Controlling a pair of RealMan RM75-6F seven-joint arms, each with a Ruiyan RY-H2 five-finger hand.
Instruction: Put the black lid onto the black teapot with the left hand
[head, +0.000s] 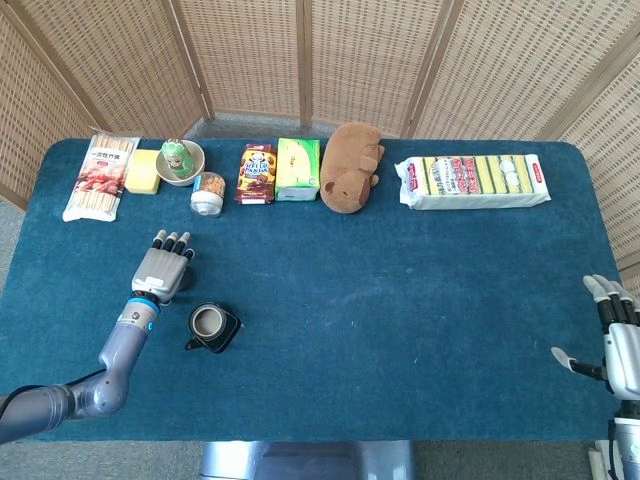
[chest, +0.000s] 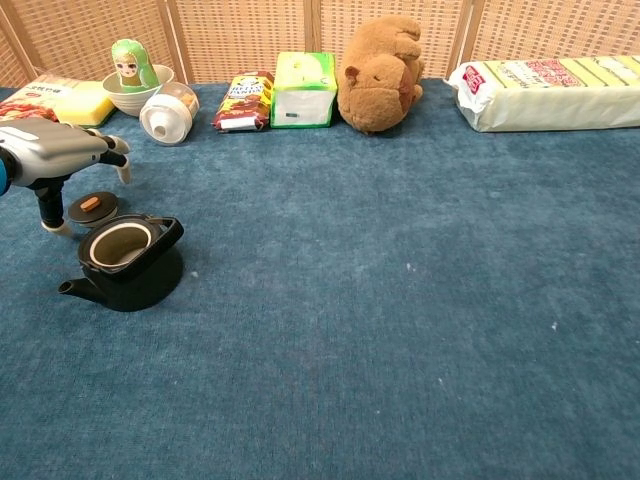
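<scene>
Hovering over the black lid, the left hand sits palm-down with fingers spread and grasping nothing, thumb reaching down just left of the lid, likely lining up for a pick. Lid lies flat on the worktop, under and just right of the thumb, touching no fingers as far as I can tell; it is just behind the black teapot, which stands uncovered with its spout pointing left. Far right of the teapot, the right hand idles at the worktop edge, fingers released, empty.
</scene>
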